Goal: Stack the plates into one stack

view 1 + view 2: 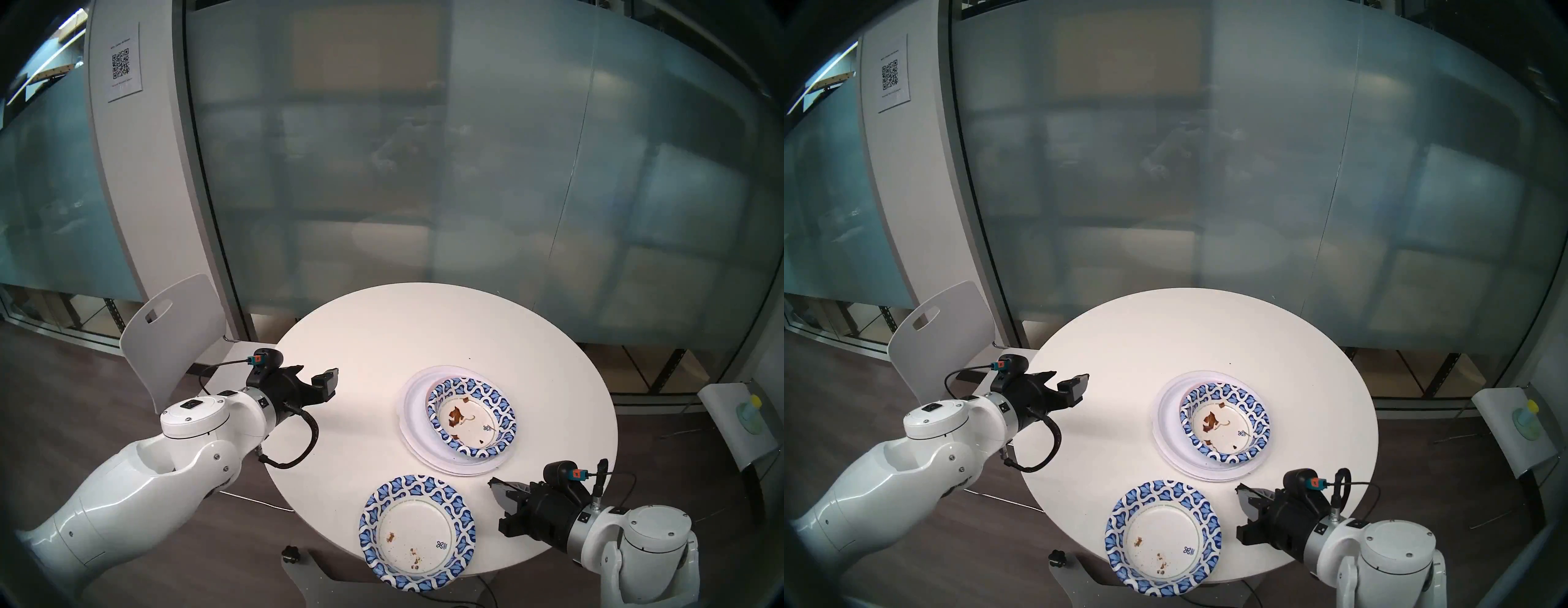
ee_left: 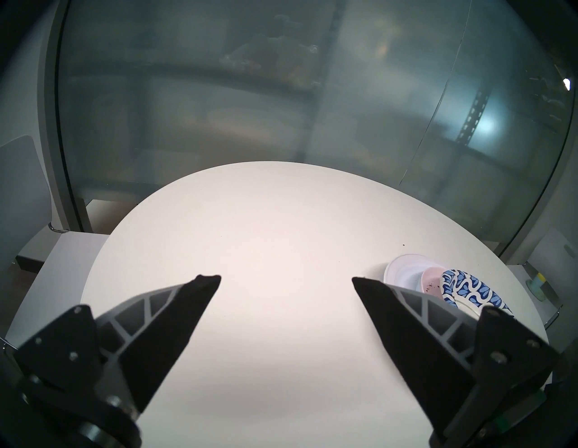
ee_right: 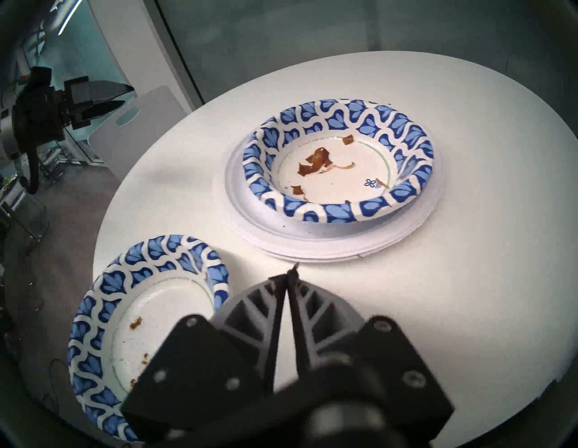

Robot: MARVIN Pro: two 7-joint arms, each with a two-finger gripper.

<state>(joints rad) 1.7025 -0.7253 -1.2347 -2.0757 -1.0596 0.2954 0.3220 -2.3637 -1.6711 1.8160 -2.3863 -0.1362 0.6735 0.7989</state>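
Blue-patterned loose plate [image 1: 417, 532] overhangs the table's [image 1: 382, 339] near edge, just beside my right gripper [image 3: 289, 275], clenched empty; left gripper [image 2: 286, 281] spread empty. I'd pinch that overhanging rim, then centre it on the stack [image 1: 460, 420], probably pink-layered.

Round white table [image 1: 382, 339]: bare top, scattered dark specks. White chair [image 1: 169, 339] with handle cutout, at the table's far left. Curved frosted glass wall [image 1: 424, 170] behind. White pillar [image 1: 140, 170] carrying a QR-code notice [image 1: 123, 63]. Second chair [image 1: 738, 429] at far right, holding a small yellow-capped item [image 1: 751, 409]. Black knob [image 1: 291, 553] on the table's base.
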